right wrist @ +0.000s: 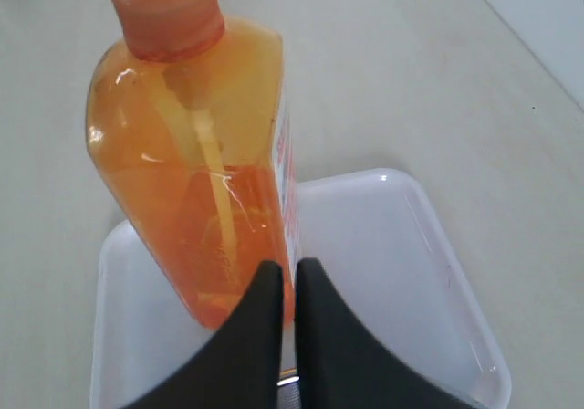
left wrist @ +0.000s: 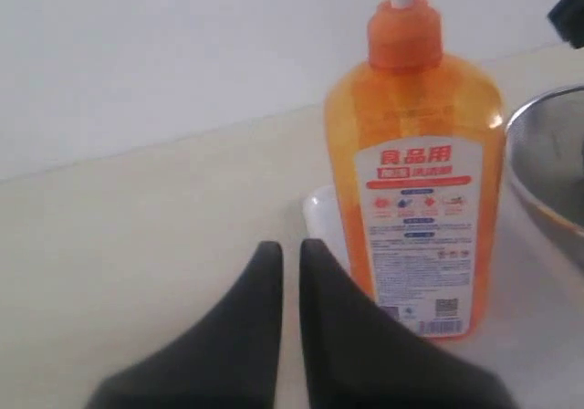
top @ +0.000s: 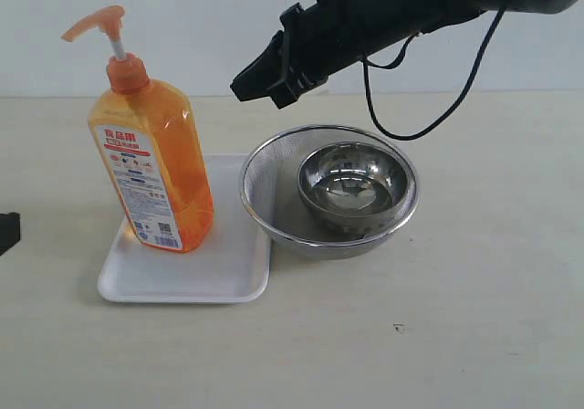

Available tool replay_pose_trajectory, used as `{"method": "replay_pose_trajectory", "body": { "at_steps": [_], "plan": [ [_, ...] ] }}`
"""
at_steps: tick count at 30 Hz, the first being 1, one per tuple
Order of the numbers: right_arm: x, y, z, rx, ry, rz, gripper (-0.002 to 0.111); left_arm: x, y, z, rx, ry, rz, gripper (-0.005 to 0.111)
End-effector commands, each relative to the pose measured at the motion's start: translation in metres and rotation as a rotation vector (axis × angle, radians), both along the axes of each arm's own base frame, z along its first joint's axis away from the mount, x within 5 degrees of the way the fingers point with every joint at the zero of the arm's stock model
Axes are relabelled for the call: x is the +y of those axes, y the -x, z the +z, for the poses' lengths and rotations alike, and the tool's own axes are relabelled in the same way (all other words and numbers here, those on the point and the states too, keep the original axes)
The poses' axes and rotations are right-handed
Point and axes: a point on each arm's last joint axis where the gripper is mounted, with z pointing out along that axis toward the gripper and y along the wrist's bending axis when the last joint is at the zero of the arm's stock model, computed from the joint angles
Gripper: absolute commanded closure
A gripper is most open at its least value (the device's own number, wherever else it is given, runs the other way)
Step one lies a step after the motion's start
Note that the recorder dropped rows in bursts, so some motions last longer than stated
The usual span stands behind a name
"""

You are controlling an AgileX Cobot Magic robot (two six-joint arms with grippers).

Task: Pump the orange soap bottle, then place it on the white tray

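The orange soap bottle [top: 153, 167] stands upright on the white tray [top: 224, 267], pump head raised and pointing left; it also shows in the left wrist view [left wrist: 415, 167] and the right wrist view [right wrist: 196, 153]. My right gripper [top: 248, 82] hangs in the air to the right of the pump, above the strainer's far rim, shut and empty [right wrist: 287, 267]. Only a dark bit of my left gripper [top: 7, 231] shows at the left edge of the table, well clear of the bottle; it is shut on nothing [left wrist: 290, 249]. The tray's corner [left wrist: 321, 213] and floor [right wrist: 383, 272] show bare.
A round steel mesh strainer [top: 265, 185] touches the tray's right side, with a steel bowl [top: 351, 188] inside it. A black cable [top: 429, 117] loops down from the right arm above the strainer. Beige tabletop [top: 438, 336] lies all around.
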Motion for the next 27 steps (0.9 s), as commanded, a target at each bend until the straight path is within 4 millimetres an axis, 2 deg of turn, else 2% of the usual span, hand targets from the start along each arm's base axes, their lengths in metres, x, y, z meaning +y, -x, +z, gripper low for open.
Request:
{"method": "replay_pose_trajectory", "body": {
  "at_steps": [1,8,12,18,24,27],
  "plan": [
    [-0.003,-0.003,0.002,-0.020,-0.004,-0.019,0.108,-0.007,-0.010,-0.012,0.036,-0.032,0.015,0.102],
    [-0.004,-0.007,0.002,-0.044,0.000,-0.058,0.108,-0.004,-0.023,-0.031,0.136,-0.027,0.081,0.102],
    [-0.004,-0.008,0.002,-0.055,0.002,-0.065,0.108,-0.001,-0.027,-0.038,0.180,0.032,0.118,0.102],
    [-0.004,-0.009,0.002,-0.065,0.003,-0.069,0.108,0.015,-0.034,-0.040,0.162,0.081,0.283,0.102],
    [-0.004,-0.010,0.002,-0.072,0.005,-0.073,0.108,0.037,-0.049,-0.045,0.166,0.082,0.470,0.102],
    [-0.004,-0.010,0.003,-0.076,0.005,-0.080,0.108,0.040,-0.060,-0.046,0.186,0.083,0.499,0.102]
  ]
}}
